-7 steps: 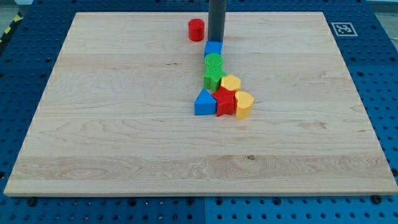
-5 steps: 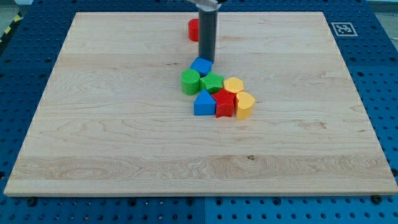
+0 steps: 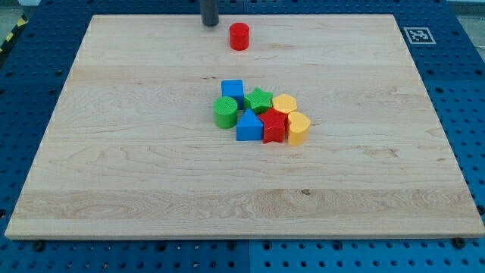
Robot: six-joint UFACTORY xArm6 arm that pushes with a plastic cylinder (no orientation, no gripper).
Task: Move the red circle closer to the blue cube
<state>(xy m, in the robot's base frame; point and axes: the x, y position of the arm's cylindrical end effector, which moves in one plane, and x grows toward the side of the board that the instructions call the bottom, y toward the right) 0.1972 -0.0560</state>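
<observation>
The red circle [image 3: 239, 36] stands alone near the view's top, a little left of centre. The blue cube [image 3: 233, 90] sits below it at the upper left of a tight cluster in the middle of the board. My tip [image 3: 209, 23] rests on the board at the view's top, just left of and slightly above the red circle, with a small gap between them. It is well above the blue cube.
The cluster holds a green cylinder [image 3: 224, 112], a green star [image 3: 259, 100], a blue triangle [image 3: 248, 127], a red block [image 3: 273, 125], a yellow hexagon [image 3: 284, 104] and a yellow heart [image 3: 298, 127]. The wooden board [image 3: 114, 167] lies on a blue pegboard table.
My tip has left the blue cube and moved up and left, past the red circle to its left side. The blue cube has slid down-left and the green cylinder has shifted left.
</observation>
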